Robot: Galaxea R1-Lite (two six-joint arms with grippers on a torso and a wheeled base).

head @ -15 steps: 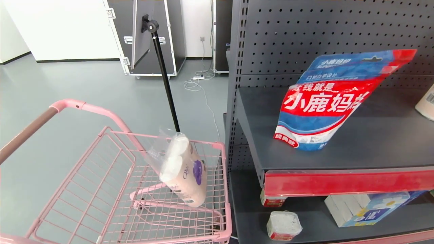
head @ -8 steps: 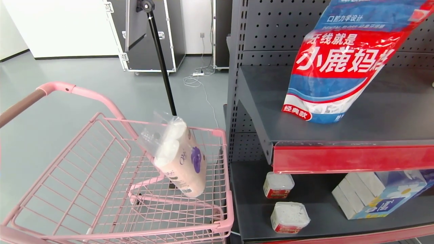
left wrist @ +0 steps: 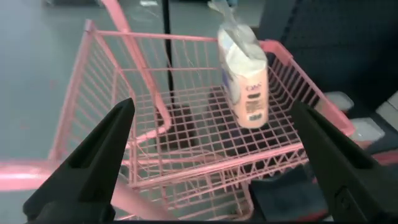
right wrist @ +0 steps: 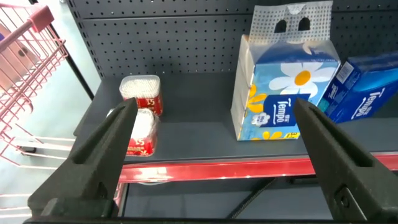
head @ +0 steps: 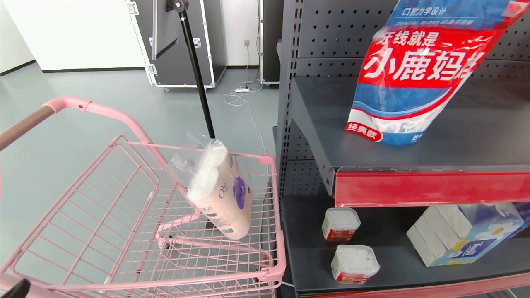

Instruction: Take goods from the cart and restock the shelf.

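pickup stage: pack [head: 219,192] leans at the cart [head: 274,252] edge beside the shelf [head: 414,188]; left gripper [left wrist: 212,106] open over the cart, right gripper [right wrist: 214,102] open facing the shelf; next, left likely lowers around the pack.

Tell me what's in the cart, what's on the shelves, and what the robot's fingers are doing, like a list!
cart: pink, holds one wrapped pack, leaning
upper shelf: red-and-blue bag, standing
lower shelf: two small tubs, tissue pack
left fingers: open, over the cart
right fingers: open, facing the lower shelf
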